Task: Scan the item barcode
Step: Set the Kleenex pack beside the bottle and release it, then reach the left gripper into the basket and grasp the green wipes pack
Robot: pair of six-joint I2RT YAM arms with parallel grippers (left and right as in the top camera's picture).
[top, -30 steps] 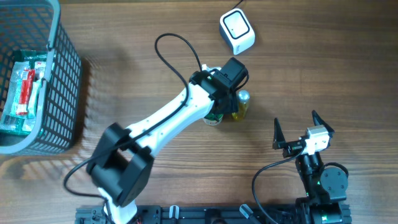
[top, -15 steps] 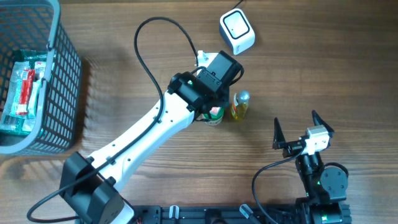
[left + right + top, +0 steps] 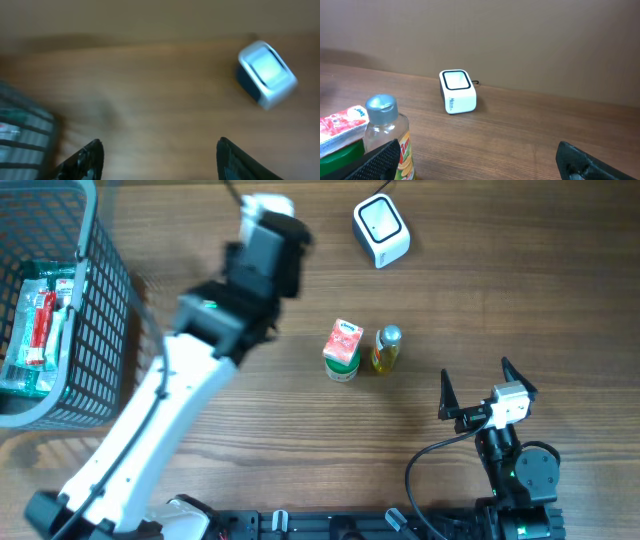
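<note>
A small red-and-white carton (image 3: 342, 348) lies on a green-lidded tub mid-table, with a yellow bottle with a silver cap (image 3: 386, 348) right beside it. The white barcode scanner (image 3: 381, 230) sits at the back. My left arm (image 3: 250, 275) is blurred at the upper left, away from these items. Its gripper (image 3: 160, 147) is open over bare wood, with the scanner (image 3: 266, 74) off to its right. My right gripper (image 3: 475, 375) stands open near the front right. It looks at the bottle (image 3: 385, 137), the carton (image 3: 340, 130) and the scanner (image 3: 457, 91).
A grey mesh basket (image 3: 105, 300) with packaged goods (image 3: 40, 325) inside stands at the left edge; its corner (image 3: 25, 135) shows in the left wrist view. A black cable leads off from the scanner at the back.
My left arm has swung from over the carton and bottle to the upper left. The carton now lies uncovered on the green-lidded tub beside the bottle. The right arm has not moved.
</note>
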